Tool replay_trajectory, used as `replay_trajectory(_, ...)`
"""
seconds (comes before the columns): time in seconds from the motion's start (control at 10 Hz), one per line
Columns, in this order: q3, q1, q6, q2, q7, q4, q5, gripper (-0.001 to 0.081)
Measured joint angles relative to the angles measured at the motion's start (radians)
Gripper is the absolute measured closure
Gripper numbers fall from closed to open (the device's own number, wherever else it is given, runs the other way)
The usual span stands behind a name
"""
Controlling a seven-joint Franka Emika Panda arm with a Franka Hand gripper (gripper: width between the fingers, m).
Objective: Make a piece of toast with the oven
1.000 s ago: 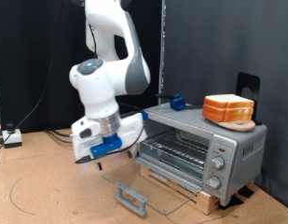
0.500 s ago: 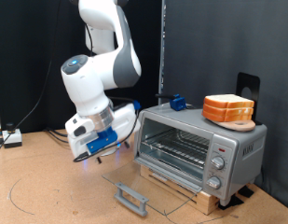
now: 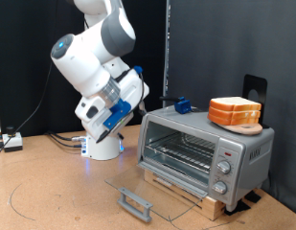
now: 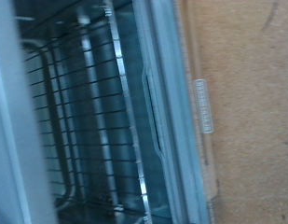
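The silver oven stands at the exterior view's right with its glass door folded down flat and the wire rack bare inside. The stack of bread slices rests on the oven's roof, orange crust facing out. My gripper hangs in the air to the exterior view's left of the oven, well above the open door, touching nothing. Its fingers are too small to make out. The wrist view shows no fingers, only the oven's wire rack, the glass door and the brown table top.
A small blue object and a black stand sit on the oven's roof behind the bread. The oven rests on a wooden base. Cables and a white box lie on the brown table at the exterior view's left.
The arm has swung up and back from the lowered door edge, and the hand now sits higher, tilted. The door stays open and the bread has not moved.
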Motion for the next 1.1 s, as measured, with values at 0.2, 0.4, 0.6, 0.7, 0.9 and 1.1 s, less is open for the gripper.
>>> replay_trajectory(0.2,0.008,0.0,-0.052,-0.059,0.024,0.014,-0.023,-0.0003)
replay_trajectory(0.4,0.016,0.0,-0.057,-0.085,0.05,0.008,-0.045,-0.0003)
replay_trajectory(0.6,0.011,0.02,-0.122,-0.1,-0.102,0.013,0.076,-0.0003)
replay_trajectory(0.7,0.008,0.032,-0.182,-0.117,-0.19,0.02,0.127,-0.0003)
replay_trajectory(0.9,0.012,0.051,-0.246,-0.165,-0.379,0.022,0.157,-0.0003)
replay_trajectory(1.1,0.048,0.059,-0.244,-0.237,-0.533,0.015,0.086,-0.0003)
